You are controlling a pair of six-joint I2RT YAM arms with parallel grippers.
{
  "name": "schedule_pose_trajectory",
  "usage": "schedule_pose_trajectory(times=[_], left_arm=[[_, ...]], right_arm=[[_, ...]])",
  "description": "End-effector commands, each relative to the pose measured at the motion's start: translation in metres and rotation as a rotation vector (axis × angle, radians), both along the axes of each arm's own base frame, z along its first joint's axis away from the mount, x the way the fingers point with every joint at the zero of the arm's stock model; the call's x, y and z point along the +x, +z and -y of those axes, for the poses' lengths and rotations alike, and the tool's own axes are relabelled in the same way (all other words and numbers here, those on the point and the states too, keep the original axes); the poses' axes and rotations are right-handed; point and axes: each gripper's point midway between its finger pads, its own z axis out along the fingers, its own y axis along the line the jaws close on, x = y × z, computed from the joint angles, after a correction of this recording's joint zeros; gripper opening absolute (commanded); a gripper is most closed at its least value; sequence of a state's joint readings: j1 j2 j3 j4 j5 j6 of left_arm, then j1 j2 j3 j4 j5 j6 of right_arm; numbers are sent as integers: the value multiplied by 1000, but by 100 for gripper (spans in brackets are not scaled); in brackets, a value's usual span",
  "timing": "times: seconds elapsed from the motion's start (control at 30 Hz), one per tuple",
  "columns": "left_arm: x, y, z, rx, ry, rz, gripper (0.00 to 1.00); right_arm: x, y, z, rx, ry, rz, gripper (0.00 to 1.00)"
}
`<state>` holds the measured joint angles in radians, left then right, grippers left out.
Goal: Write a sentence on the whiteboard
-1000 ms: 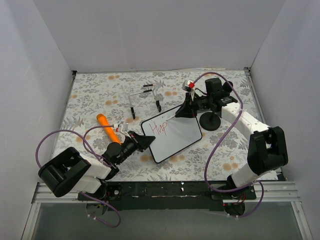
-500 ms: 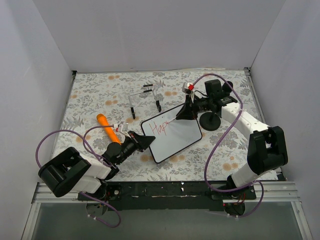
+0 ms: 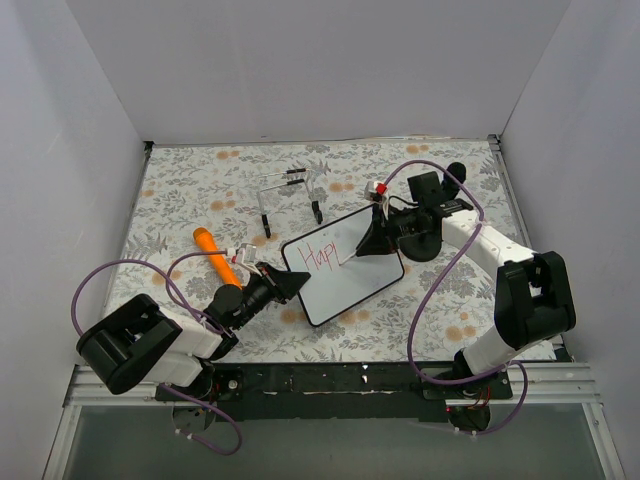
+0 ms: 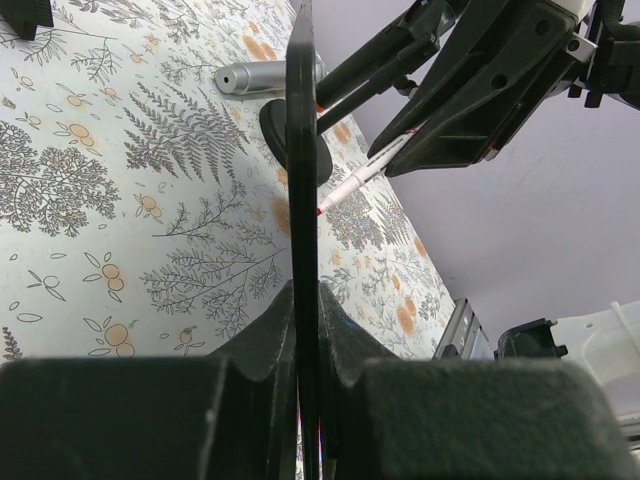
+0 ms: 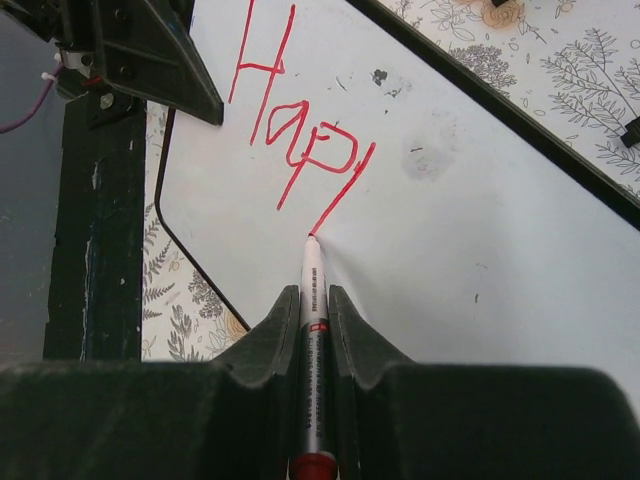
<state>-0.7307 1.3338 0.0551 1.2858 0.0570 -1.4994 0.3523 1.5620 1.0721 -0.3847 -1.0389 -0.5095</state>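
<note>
The whiteboard [image 3: 352, 270] is held tilted above mid-table, white with a thin black frame. My left gripper [image 3: 290, 284] is shut on its left edge; in the left wrist view the board [image 4: 301, 150] shows edge-on between the jaws. My right gripper [image 3: 372, 243] is shut on a white marker with a red end [image 5: 312, 330], tip touching the board [image 5: 480, 230]. Red letters "Hap" and the downstroke of another letter [image 5: 300, 150] stand on the board, also seen from above [image 3: 320, 256]. The marker [image 4: 360, 177] shows in the left wrist view too.
A clear wire stand with black feet [image 3: 288, 195] stands behind the board. An orange marker [image 3: 215, 255] lies left of it. A black round base [image 3: 420, 243] sits under my right arm. A grey cap [image 4: 262, 76] lies on the floral cloth.
My right gripper moved down and toward the near side with the marker, drawing a new red downstroke after "Hap". The left gripper and board have not moved.
</note>
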Motion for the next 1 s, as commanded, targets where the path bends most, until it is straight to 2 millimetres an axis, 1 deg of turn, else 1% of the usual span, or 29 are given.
schedule_pose_trajectory(times=[0.0,0.07,0.1,0.23,0.4,0.5,0.97], left_arm=[[-3,38,2,-81,-15,134,0],[-3,36,2,-78,-15,133,0],[-4,37,2,-79,-15,134,0],[-4,37,2,-79,-17,134,0],[-4,38,2,-82,-18,136,0],[-4,38,2,-82,-17,136,0],[-4,36,2,-80,-20,134,0]], right_arm=[[3,19,-3,23,21,76,1],[5,30,-6,43,21,86,1],[9,40,-7,55,18,110,1],[22,55,-11,73,-4,151,1],[35,55,-15,76,-28,154,1],[39,54,-16,75,-43,151,1],[50,47,-16,54,-90,141,1]])
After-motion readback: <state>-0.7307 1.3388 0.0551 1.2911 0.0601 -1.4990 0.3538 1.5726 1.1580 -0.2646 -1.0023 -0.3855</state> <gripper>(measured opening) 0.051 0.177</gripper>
